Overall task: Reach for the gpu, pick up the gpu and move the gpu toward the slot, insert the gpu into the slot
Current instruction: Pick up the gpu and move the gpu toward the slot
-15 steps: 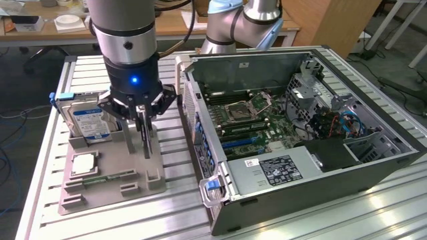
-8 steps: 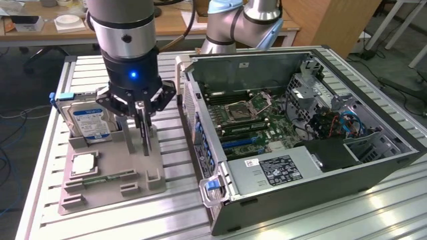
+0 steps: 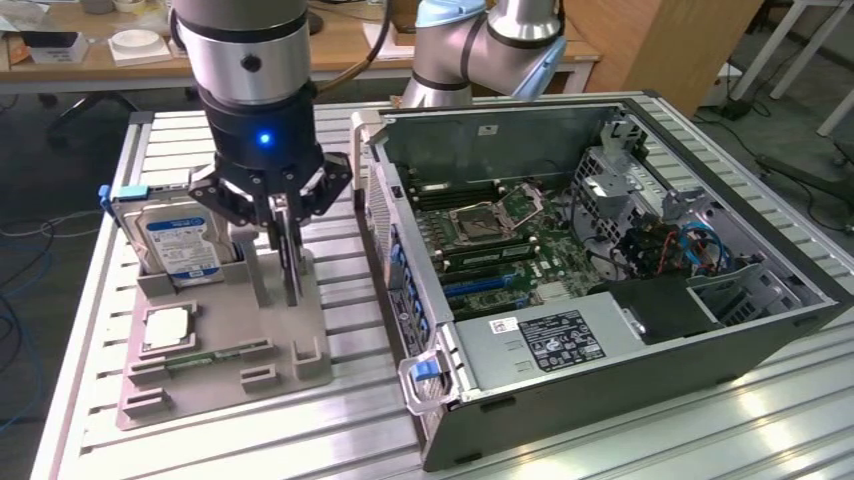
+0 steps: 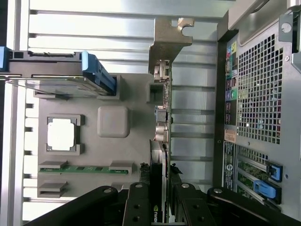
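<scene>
The gpu (image 4: 160,134) hangs on its edge in my gripper above a grey holder (image 4: 127,155), its pale metal bracket (image 4: 167,44) at one end. My gripper (image 4: 159,178) holds the card from above, with one finger on each face, pressed against it. In the exterior view the gripper (image 3: 283,234) hangs straight above the holder (image 3: 227,350) at that view's left, and the gpu (image 3: 282,250) shows as a thin strip between the fingers. The slot (image 3: 481,283) lies on the green motherboard inside the open computer case (image 3: 641,330), at the exterior view's right.
The holder carries a silver hard drive (image 3: 174,245) with a blue-white label, a square silver chip (image 3: 164,328) and a green memory stick (image 3: 214,355). The case's perforated back wall (image 4: 258,103) stands close beside the holder. A second arm's base (image 3: 467,50) is behind the case.
</scene>
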Controlling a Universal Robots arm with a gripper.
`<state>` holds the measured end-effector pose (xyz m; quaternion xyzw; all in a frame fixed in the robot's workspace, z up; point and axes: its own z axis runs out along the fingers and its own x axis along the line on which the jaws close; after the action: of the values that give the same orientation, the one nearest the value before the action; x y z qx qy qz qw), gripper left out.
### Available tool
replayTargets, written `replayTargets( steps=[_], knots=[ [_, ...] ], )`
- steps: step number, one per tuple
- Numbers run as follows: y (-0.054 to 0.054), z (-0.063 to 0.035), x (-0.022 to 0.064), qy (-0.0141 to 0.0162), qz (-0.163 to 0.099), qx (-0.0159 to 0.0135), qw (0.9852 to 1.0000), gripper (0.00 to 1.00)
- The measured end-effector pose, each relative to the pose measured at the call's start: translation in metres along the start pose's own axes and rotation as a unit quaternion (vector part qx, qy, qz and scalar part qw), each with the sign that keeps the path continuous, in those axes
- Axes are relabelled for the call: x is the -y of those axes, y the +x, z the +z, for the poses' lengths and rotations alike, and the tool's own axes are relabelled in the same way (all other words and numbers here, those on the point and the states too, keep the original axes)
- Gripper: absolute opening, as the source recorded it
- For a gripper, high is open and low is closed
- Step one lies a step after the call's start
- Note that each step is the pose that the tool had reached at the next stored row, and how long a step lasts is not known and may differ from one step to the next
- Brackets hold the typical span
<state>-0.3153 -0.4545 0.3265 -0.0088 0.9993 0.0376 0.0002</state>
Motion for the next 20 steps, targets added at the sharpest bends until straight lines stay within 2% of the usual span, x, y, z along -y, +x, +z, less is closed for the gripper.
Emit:
replayTargets(
  steps=[11,20],
  knots=[
    [0.0,-0.0102,-0.0006,-0.0042,0.0,0.0001,1.0,0.26],
    [0.001,-0.0175,-0.0011,-0.0061,0.0,0.0001,1.0,0.26]
  ],
)
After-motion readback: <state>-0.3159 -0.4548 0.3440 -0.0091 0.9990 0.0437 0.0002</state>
